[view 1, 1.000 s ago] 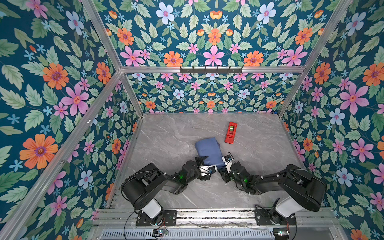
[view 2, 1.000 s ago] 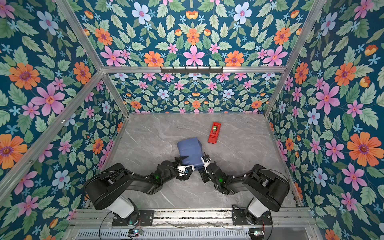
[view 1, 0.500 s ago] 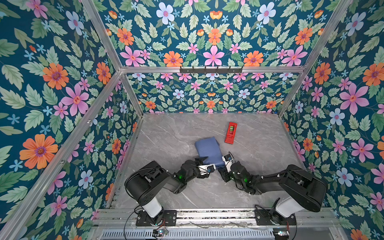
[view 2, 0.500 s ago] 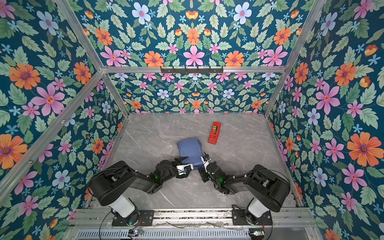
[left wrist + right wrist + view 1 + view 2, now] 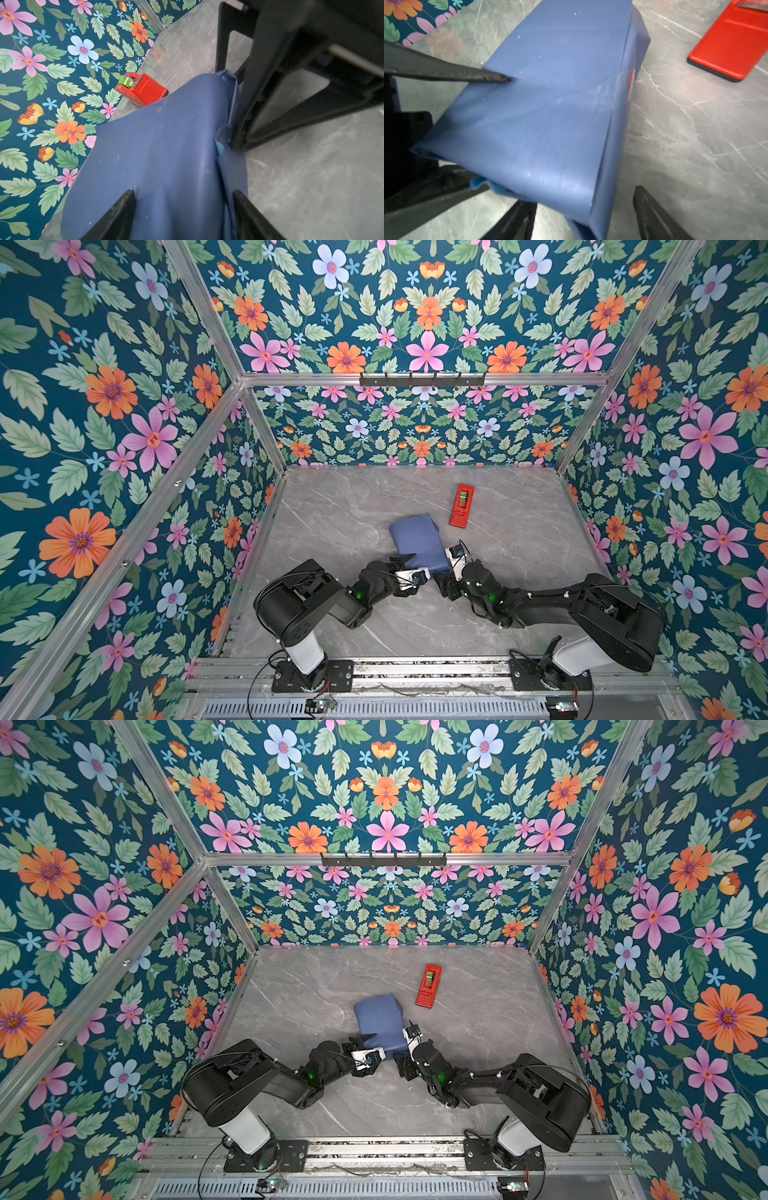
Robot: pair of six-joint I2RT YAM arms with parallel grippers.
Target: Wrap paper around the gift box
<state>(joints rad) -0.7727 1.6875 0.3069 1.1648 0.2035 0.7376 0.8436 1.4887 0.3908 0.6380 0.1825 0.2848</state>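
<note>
The gift box is hidden inside the slate-blue paper (image 5: 417,541), which forms a parcel on the table in both top views (image 5: 379,1019). A strip of clear tape (image 5: 609,88) crosses its top seam. My left gripper (image 5: 182,193) is at the parcel's near left end. One finger (image 5: 500,78) dents the top face and the other lies under the overhanging paper end, so it is shut on the paper. My right gripper (image 5: 583,195) stands open around the near right corner, with a gap beside one finger (image 5: 652,214). A light-blue inner fold (image 5: 479,185) shows underneath.
A red tape dispenser (image 5: 461,506) with a green roll (image 5: 126,81) lies just beyond the parcel to the right. Grey marble table (image 5: 340,510) stretches to the floral walls on three sides. Both arm bases sit on the front rail (image 5: 415,668).
My right gripper has opened and let go of the parcel's near right corner. My left gripper has narrowed onto the paper end. The parcel has stayed put.
</note>
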